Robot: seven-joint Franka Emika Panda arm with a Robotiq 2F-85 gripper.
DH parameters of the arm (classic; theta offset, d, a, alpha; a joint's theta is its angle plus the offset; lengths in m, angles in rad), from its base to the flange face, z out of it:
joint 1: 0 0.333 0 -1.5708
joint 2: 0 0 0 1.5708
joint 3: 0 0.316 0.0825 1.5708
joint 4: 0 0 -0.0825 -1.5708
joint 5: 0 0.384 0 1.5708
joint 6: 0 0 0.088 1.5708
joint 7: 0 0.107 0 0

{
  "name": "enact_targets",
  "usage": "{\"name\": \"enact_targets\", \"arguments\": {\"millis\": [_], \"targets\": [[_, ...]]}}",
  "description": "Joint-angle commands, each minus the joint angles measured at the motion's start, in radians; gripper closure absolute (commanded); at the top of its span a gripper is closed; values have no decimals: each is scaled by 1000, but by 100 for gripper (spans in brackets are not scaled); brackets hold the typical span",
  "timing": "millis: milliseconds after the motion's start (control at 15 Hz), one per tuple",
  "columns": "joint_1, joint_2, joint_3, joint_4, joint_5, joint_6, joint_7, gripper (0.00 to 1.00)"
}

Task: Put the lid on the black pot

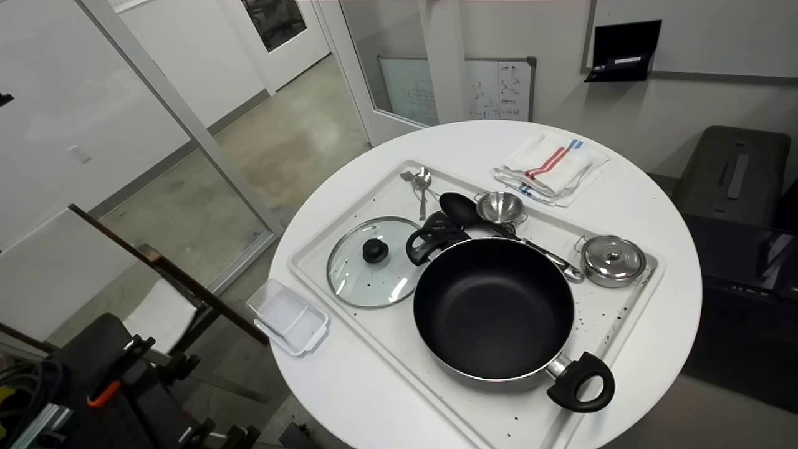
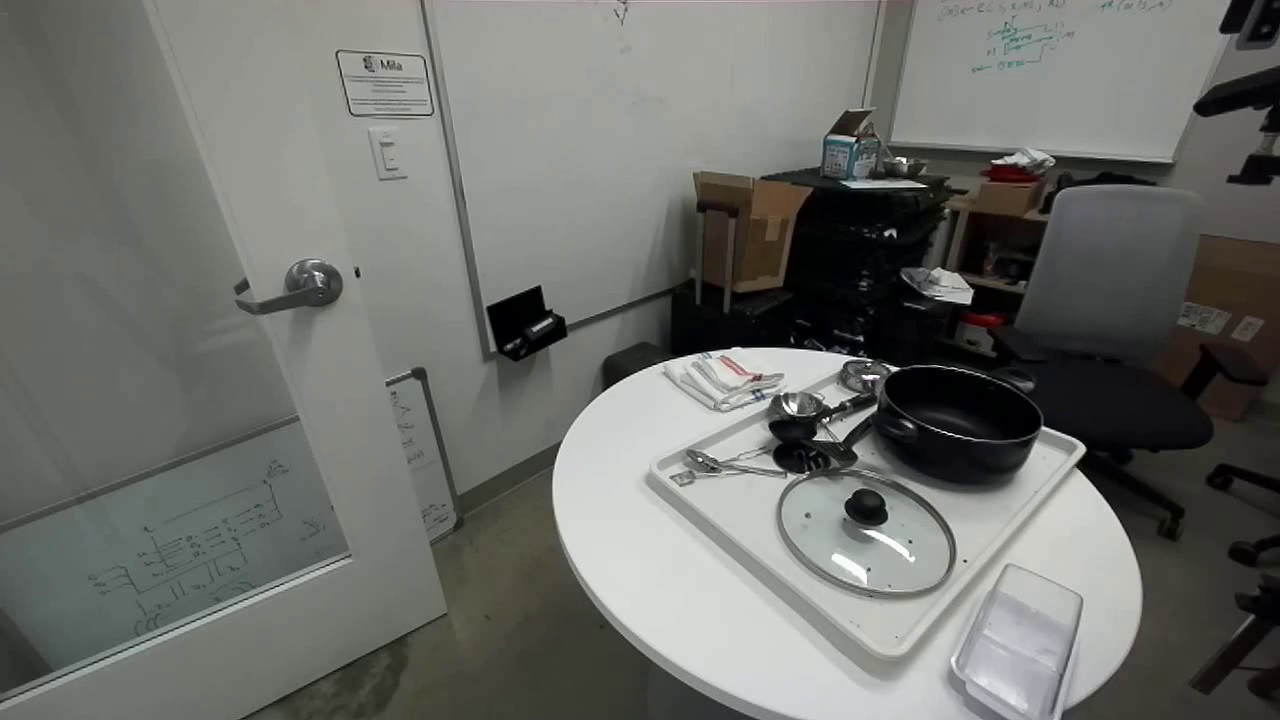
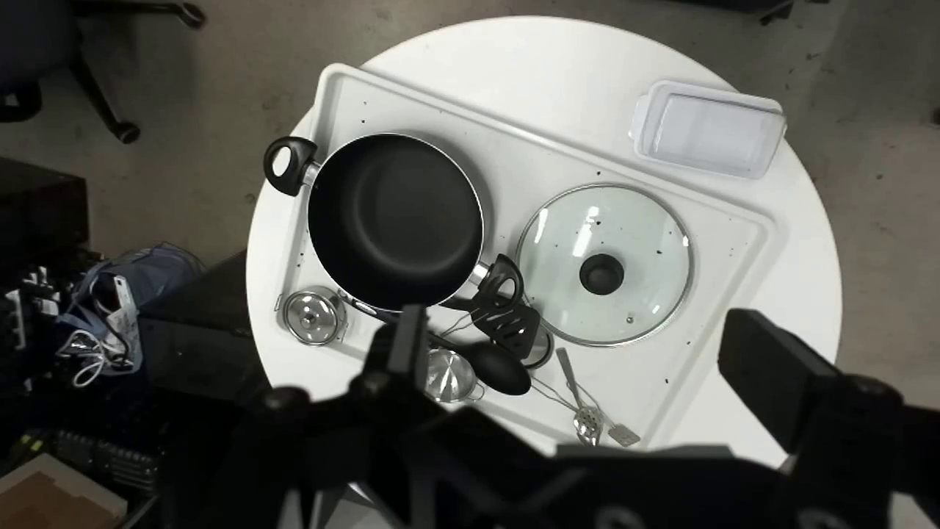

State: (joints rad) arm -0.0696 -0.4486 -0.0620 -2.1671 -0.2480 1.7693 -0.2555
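The lid is round clear glass with a dark knob. It lies flat, knob up, on the white tray beside the black pot; the lid shows in both exterior views [image 1: 374, 274] [image 2: 820, 525] and in the wrist view [image 3: 565, 250]. The black pot stands upright and uncovered on the tray, in both exterior views [image 1: 495, 312] [image 2: 960, 430] and in the wrist view [image 3: 396, 213]. My gripper [image 3: 576, 342] is wide open with nothing between its fingers. It is above the table, with the lid seen ahead between the fingertips. The gripper does not show in the first exterior view but shows at the top-right corner of the second.
The tray [image 1: 399, 371] also holds a black spoon [image 1: 458, 209], a slotted turner [image 3: 507, 327], small metal utensils [image 3: 587, 422], a steel bowl [image 1: 500, 207] and a small lidded steel pot [image 1: 614, 259]. A clear plastic container [image 1: 292, 318] and a folded towel [image 1: 552, 168] lie on the table.
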Motion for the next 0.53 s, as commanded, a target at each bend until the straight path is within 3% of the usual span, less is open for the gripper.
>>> {"name": "enact_targets", "arguments": {"millis": [0,467], "targets": [[21,35,-2,22,-6,-16,-1,0],[65,182,21,53,9,-39,-24,0]]}}
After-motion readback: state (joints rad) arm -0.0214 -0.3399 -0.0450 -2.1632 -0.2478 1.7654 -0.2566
